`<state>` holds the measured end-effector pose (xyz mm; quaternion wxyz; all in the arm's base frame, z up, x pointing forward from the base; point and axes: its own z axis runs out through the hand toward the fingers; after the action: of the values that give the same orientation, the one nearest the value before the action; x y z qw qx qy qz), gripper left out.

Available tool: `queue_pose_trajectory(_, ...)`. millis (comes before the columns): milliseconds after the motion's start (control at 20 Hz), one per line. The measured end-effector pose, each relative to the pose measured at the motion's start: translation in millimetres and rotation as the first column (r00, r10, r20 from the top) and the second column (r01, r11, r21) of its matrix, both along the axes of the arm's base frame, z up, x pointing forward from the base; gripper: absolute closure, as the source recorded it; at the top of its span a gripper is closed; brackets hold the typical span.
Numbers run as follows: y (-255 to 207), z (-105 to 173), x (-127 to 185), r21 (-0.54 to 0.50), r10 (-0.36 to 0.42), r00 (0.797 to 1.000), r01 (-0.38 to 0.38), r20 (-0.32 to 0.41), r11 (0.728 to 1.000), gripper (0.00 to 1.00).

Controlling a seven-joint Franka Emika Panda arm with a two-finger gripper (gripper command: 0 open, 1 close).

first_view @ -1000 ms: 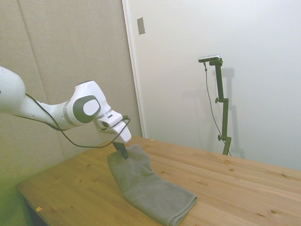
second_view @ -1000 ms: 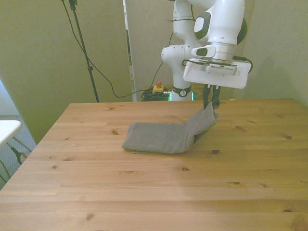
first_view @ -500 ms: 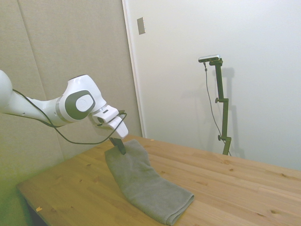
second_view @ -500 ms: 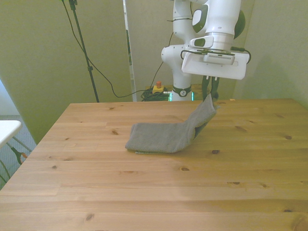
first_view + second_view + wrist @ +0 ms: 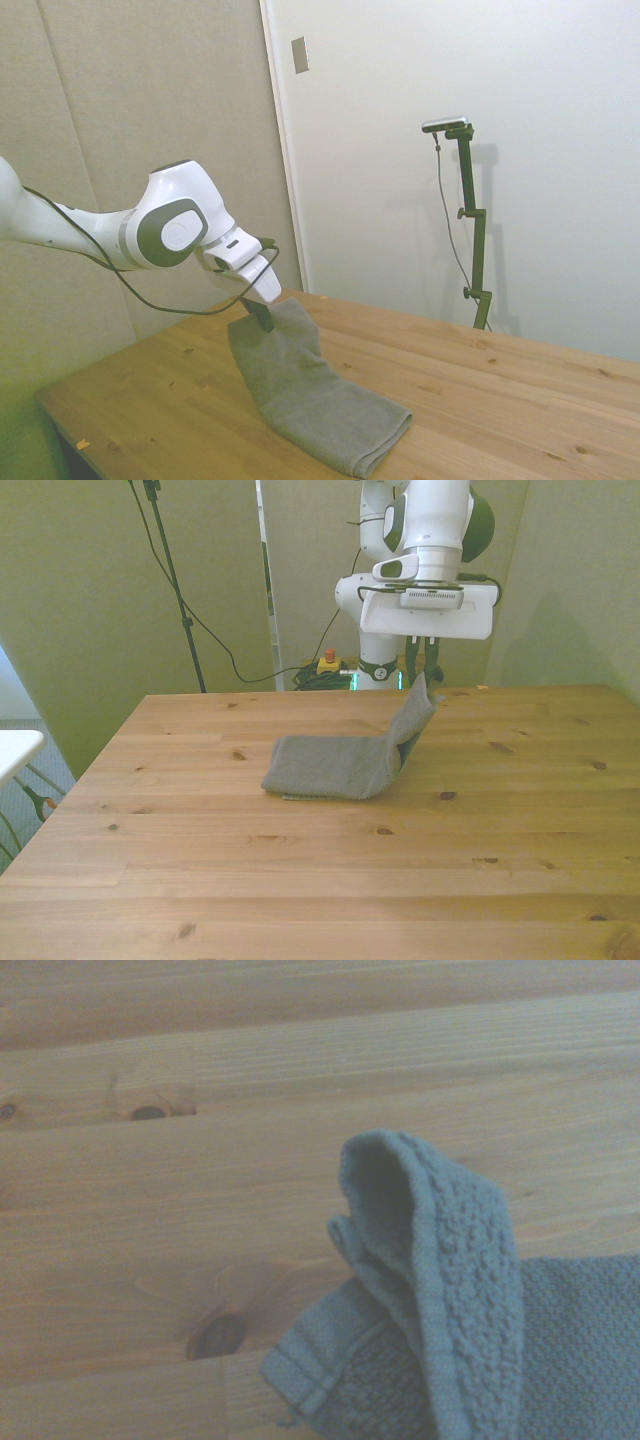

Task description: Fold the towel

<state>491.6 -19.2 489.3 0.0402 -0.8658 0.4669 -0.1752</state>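
Towel (image 5: pixel 335 765) end in pincer (image 5: pixel 420 676) now carried farther toward the front view's left.

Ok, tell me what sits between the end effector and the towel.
Nothing: the end effector pinches the towel directly by its raised end, seen in the front view.

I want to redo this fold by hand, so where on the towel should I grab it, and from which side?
Probably take the towel by its raised end, where the gripper pinches it now, coming from above. That end stands off the table as a free edge, while the rest lies flat, offering little to pinch.
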Motion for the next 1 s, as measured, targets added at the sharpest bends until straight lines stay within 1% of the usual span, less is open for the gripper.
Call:
queue_pose_trajectory(400, -58, 4, -5, 0.048, -0.057, 0.998, 0.057, 0.007, 0.997, 1.0)
queue_pose_trajectory(700, -88, 0, -13, 0.068, -0.098, 0.995, 0.098, 0.0, 0.993, 1.0)
queue_pose_trajectory(1000, -114, 12, -29, 0.077, -0.128, 0.991, 0.125, 0.027, 0.989, 1.0)
